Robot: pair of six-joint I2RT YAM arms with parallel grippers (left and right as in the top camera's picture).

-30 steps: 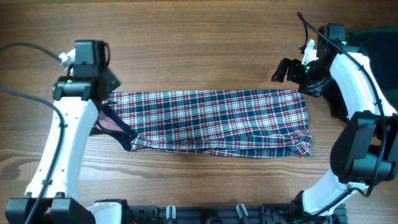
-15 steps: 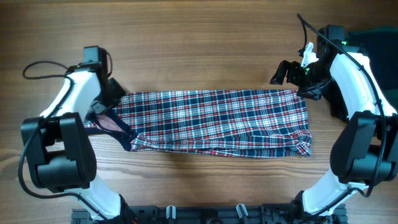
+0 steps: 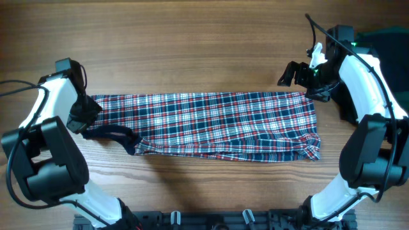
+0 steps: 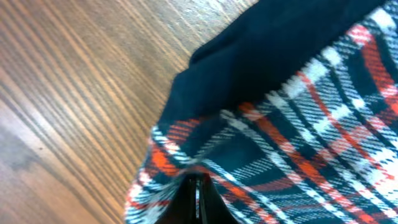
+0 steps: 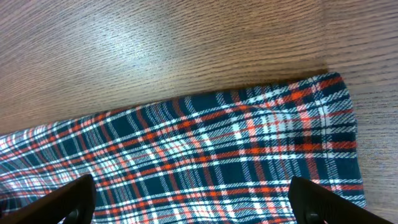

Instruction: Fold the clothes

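The red, navy and white plaid shirt lies folded into a long band across the middle of the table. My left gripper is shut on the shirt's left edge and holds it stretched out to the left; in the left wrist view the closed jaws pinch plaid fabric. My right gripper is open and empty, hovering just above the shirt's upper right corner; its two fingertips are wide apart in the right wrist view. A black garment lies at the far right edge.
Bare wooden table surrounds the shirt. A dark navy inner fold bunches at the shirt's lower left. The arm bases stand along the front edge.
My left gripper has pulled the shirt's left edge outward to the left, drawing out the bunched collar area. The right arm has not moved.
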